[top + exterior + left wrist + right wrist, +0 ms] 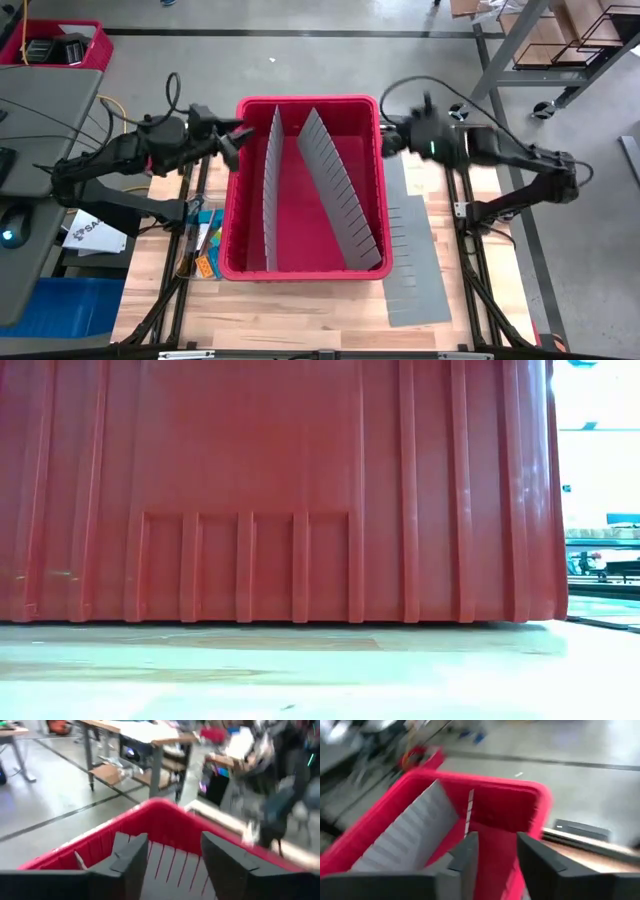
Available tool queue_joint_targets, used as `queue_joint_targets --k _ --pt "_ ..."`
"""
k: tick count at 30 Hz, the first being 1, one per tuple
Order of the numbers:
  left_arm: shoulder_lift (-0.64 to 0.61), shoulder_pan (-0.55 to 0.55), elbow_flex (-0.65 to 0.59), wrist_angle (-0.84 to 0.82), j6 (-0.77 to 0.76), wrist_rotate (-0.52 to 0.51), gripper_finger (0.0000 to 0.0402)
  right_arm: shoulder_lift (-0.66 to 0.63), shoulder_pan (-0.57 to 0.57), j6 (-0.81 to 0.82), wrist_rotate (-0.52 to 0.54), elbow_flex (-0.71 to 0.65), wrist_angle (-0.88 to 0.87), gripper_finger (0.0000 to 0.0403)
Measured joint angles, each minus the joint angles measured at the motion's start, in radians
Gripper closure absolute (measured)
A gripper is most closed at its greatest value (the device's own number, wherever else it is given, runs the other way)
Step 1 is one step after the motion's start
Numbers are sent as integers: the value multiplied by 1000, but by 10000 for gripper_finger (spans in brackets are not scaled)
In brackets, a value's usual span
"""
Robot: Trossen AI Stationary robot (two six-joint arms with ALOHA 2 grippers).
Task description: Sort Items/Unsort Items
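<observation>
Left gripper (238, 140) at the red bin's (232, 215) left rim near the far corner, fingers (131, 862) apart with a clear gap, nothing between them. Right gripper (388, 142) at the bin's right rim near the far corner, fingers (467, 852) likewise apart and holding nothing. Both arms reaching in from opposite sides of the table (290, 305), roughly level with each other, both blurred.

Two grey slotted dividers (335, 185) standing inside the bin, running from far wall to near wall, leaning apart toward the near end. Three lanes formed. Bin floor plain red in all three, no blocks or sticks seen there.

Loose grey divider sheets (415, 265) flat on the table just right of the bin.

Small colourful pieces (205, 245) (blue, orange, yellow) on the table just beside the bin's left wall, near the front corner, partly hidden by the arm frame. Cannot tell what each piece is.

Low view filled by the bin's outer wall (270, 490), sitting flat on the tabletop.

Second red crate (60, 45) with dark contents off the table at far left.
</observation>
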Motion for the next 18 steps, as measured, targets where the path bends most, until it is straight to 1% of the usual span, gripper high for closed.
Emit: queue_joint_targets --k 1,3,5,7,9,11,13,16,18 --pt "7 16 0 38 -30 -6 209 7 -74 -94 -107 -5 51 261" --pt "16 48 0 128 -90 -15 195 35 -221 -207 -287 -7 120 234" --pt "18 85 14 161 -108 -27 187 71 -358 -274 -404 -6 168 215" --pt "30 125 48 101 -119 -61 184 119 -477 -328 -480 4 177 203" --pt "48 172 90 -22 -144 -74 184 181 -577 -324 -568 10 169 200" --pt "73 235 130 -147 -176 -69 183 246 -645 -320 -660 10 157 199" --pt "100 302 159 -258 -212 -45 183 309 -687 -310 -751 10 163 198" --pt "136 432 183 -350 -252 52 183 379 -716 -291 -884 10 174 198" --pt "163 518 181 -391 -238 146 183 408 -725 -296 -917 21 167 198"
